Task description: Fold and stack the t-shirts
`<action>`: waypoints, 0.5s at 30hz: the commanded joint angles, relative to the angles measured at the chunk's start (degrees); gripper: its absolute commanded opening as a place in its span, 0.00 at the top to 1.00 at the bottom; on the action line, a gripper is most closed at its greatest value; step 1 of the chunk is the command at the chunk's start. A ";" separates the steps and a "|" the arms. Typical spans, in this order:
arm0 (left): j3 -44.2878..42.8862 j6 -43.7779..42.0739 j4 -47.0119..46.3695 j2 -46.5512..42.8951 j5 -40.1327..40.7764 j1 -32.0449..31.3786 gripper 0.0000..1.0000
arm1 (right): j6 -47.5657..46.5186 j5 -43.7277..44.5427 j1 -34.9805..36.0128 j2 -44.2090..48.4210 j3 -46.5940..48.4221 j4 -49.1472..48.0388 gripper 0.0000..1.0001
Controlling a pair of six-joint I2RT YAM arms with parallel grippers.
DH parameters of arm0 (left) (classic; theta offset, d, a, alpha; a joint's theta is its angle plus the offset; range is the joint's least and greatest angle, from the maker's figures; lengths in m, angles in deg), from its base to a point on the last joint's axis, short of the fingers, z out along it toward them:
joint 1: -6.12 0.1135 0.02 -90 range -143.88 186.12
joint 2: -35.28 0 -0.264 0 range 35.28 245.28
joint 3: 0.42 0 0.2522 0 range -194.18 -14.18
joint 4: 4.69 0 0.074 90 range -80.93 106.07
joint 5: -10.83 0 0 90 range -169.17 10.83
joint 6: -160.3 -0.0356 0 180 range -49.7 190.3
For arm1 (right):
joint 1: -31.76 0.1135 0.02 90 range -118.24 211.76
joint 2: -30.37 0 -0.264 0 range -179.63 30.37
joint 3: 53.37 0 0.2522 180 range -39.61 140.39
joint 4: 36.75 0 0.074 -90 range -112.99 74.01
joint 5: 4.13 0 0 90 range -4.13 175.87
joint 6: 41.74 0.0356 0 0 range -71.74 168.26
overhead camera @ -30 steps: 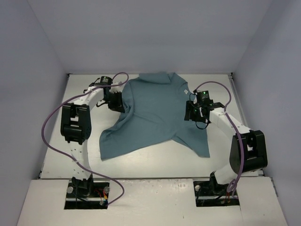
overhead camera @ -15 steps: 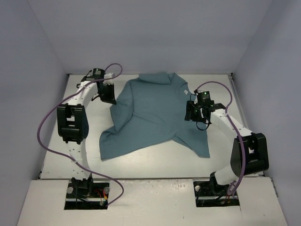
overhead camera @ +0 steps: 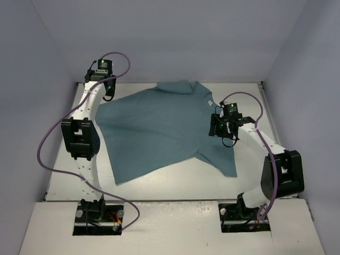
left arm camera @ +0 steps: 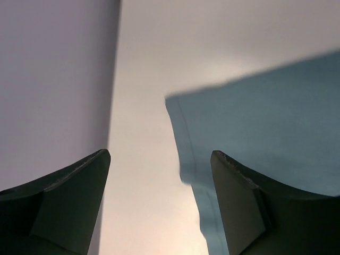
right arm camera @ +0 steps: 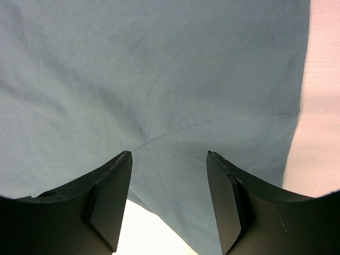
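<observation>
White table [overhead camera: 170, 180]: t-shirt [overhead camera: 159, 127] spread; left jaws wide, empty, beside hem; right jaws half-open above it.

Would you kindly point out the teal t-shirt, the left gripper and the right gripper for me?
teal t-shirt [overhead camera: 159, 130]: top external view, middle of the spread body.
left gripper [left arm camera: 159, 153]: left wrist view, midway between its fingertips.
right gripper [right arm camera: 168, 153]: right wrist view, midway between its fingertips.

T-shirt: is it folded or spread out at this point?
Spread out. The t-shirt lies opened flat on the table, with the near sleeve out to its side and the far sleeve folded over onto the body.
</observation>
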 commanded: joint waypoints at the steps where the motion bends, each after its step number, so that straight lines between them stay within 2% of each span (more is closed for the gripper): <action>1: 16.52 8.66 0.84 -13.46 -7.38 -2.30 0.26 | 0.61 1.21 0.45 -1.46 3.01 -1.09 0.45; 4: 28.42 15.00 0.20 -18.78 -15.86 -4.35 0.26 | 0.21 2.06 0.53 -4.97 6.90 -1.27 0.45; 9: 40.00 19.23 -2.14 -20.33 -17.90 -7.23 0.25 | -0.96 5.63 0.54 -13.80 12.90 -1.67 0.46; 15: 38.06 19.63 -2.32 -11.27 -19.27 -5.99 0.25 | 1.04 6.85 0.47 -23.03 14.77 -2.16 0.51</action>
